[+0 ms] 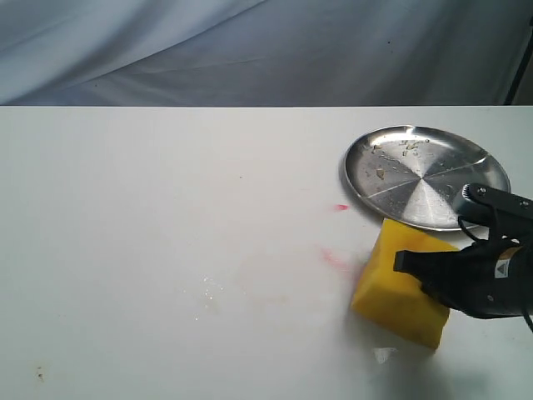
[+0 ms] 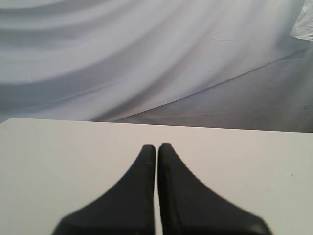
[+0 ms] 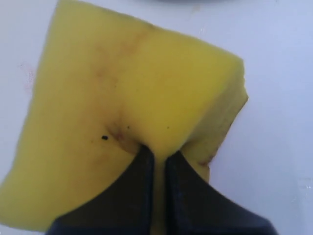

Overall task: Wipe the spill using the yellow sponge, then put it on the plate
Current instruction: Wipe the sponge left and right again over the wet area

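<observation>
The yellow sponge (image 1: 398,293) is tilted on one corner just in front of the steel plate (image 1: 351,169), its far edge close to the plate's rim. My right gripper (image 1: 401,262) comes in from the right and is shut on the sponge (image 3: 137,88), with the foam pinched between the fingers (image 3: 159,155). I see no distinct puddle. Only faint wet traces of the spill (image 1: 211,292) show left of centre, and a small pale patch (image 1: 383,354) lies just below the sponge. My left gripper (image 2: 156,147) is shut and empty above bare table, outside the exterior view.
Pink-red streaks (image 1: 334,259) and a smaller pink mark (image 1: 340,207) lie left of the sponge. A few crumbs (image 1: 410,147) sit on the plate. A dark speck (image 1: 39,374) is near the front left. Grey cloth (image 1: 250,50) hangs behind the table.
</observation>
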You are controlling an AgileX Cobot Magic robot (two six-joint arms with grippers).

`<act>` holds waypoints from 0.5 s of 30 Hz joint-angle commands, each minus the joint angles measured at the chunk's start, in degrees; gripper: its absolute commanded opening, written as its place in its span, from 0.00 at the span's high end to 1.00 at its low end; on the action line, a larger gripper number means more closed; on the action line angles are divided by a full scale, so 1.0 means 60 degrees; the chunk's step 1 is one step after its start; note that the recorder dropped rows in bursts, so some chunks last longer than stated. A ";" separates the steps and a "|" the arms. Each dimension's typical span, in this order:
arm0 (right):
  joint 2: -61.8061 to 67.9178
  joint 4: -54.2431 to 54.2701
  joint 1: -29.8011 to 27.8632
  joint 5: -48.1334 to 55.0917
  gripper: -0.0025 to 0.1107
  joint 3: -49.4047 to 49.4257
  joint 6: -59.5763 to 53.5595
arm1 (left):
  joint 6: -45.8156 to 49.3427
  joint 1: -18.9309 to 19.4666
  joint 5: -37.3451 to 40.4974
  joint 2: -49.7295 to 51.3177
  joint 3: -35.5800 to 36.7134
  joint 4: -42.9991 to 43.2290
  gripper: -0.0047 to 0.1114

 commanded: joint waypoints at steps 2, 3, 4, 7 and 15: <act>0.0178 -0.0211 0.0095 0.0060 0.98 -0.0297 -0.0237 | -0.0033 -0.0061 -0.0019 -0.0030 0.0047 0.0017 0.93; 0.0295 -0.0211 0.0200 0.0214 0.98 -0.0448 -0.0329 | -0.0033 -0.0061 -0.0019 -0.0030 0.0047 0.0017 0.93; 0.0484 -0.0211 0.0352 0.0409 0.98 -0.0661 -0.0344 | -0.0033 -0.0061 -0.0019 -0.0030 0.0047 0.0017 0.93; 0.1058 -0.0211 0.1032 0.0759 0.98 -0.1280 -0.0366 | -0.0033 -0.0061 -0.0019 -0.0030 0.0047 0.0017 0.93; 0.2153 0.0153 0.3324 0.0720 0.98 -0.2712 -0.0366 | -0.0033 -0.0061 -0.0019 -0.0030 0.0047 0.0017 0.93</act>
